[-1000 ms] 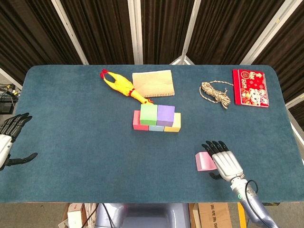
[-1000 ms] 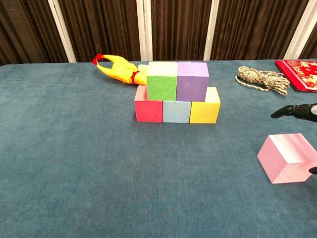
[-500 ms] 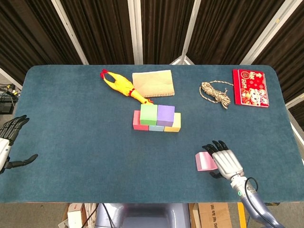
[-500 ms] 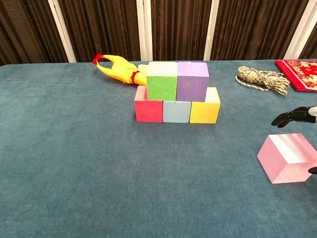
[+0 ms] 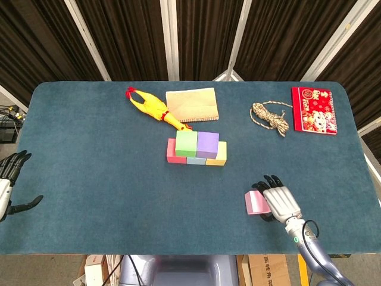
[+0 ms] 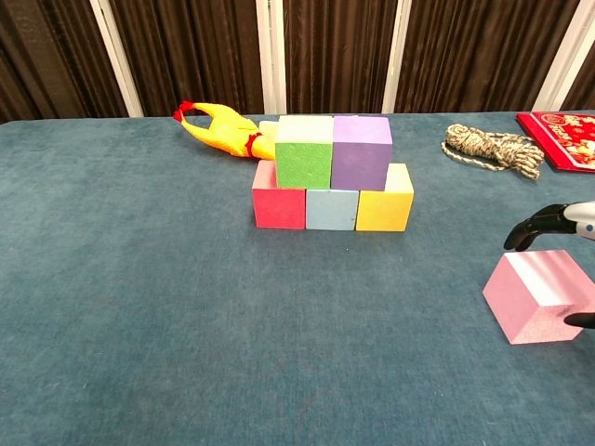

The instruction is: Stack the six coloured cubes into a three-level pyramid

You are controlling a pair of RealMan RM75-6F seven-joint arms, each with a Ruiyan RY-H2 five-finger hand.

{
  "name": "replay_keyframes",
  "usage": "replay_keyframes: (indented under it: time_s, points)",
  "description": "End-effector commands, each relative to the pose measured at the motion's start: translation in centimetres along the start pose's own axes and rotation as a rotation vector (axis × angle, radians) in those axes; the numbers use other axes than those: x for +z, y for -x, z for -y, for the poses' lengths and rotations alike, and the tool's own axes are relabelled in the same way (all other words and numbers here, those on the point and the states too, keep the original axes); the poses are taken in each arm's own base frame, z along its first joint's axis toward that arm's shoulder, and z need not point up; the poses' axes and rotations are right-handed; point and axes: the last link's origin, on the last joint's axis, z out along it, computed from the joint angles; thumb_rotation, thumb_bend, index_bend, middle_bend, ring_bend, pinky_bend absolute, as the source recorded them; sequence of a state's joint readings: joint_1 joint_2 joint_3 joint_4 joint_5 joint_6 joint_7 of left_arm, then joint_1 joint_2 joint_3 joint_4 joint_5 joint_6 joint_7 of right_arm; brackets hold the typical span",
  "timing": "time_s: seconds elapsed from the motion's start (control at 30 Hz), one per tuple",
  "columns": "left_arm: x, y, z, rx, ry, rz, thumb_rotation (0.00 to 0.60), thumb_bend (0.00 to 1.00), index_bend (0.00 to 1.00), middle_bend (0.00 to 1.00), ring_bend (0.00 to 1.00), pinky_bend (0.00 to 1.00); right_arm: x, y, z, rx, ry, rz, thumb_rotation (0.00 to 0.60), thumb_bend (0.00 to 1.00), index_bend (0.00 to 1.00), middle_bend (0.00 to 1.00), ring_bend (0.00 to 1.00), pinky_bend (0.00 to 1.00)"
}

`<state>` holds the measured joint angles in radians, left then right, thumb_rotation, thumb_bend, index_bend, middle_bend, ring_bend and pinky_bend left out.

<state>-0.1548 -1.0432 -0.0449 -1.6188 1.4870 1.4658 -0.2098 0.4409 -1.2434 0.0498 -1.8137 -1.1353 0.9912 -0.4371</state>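
Note:
Two levels of cubes stand mid-table: a red cube [image 5: 173, 157] [image 6: 279, 204], a light blue cube [image 5: 196, 160] [image 6: 332, 209] and a yellow cube [image 5: 218, 155] [image 6: 386, 203] in a row. A green cube [image 5: 186, 143] [image 6: 304, 153] and a purple cube [image 5: 208, 143] [image 6: 362, 153] sit on top of them. A pink cube [image 5: 255, 202] [image 6: 537, 295] lies alone near the front right. My right hand [image 5: 280, 201] [image 6: 550, 223] straddles it, fingers curved over its far edge and thumb by its near side, without a plain grip. My left hand [image 5: 7, 187] hovers with its fingers spread at the table's left edge, holding nothing.
Behind the stack lie a yellow rubber chicken [image 5: 153, 107] [image 6: 218, 130] and a tan pad [image 5: 191, 105]. A coil of rope [image 5: 271, 117] [image 6: 488, 149] and a red packet [image 5: 314, 110] [image 6: 567, 125] sit at the back right.
My right hand's fingers have come down toward the pink cube's far edge; the cube has not moved. My left hand has drawn further left.

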Motion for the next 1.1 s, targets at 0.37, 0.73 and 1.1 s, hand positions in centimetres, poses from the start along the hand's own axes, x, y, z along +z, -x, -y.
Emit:
replay_keyframes:
  time_s: [0.37, 0.73, 1.1]
  points:
    - [-0.36, -0.37, 0.0, 0.043, -0.058, -0.05, 0.6, 0.26, 0.09, 0.04, 0.0, 0.0, 0.36, 0.26, -0.58, -0.003, 0.021, 0.002, 0.6, 0.24, 0.28, 0.27, 0.08, 0.0]
    - [-0.26, -0.17, 0.0, 0.044, -0.066, -0.053, 0.6, 0.26, 0.09, 0.03, 0.0, 0.0, 0.05, 0.15, -0.79, 0.003, 0.023, -0.003, 0.6, 0.24, 0.3, 0.29, 0.09, 0.0]
    - [-0.32, -0.29, -0.18, 0.036, -0.058, -0.085, 0.6, 0.26, 0.09, 0.03, 0.0, 0.0, 0.44, 0.39, -0.92, 0.013, 0.023, -0.023, 0.6, 0.24, 0.4, 0.38, 0.17, 0.0]
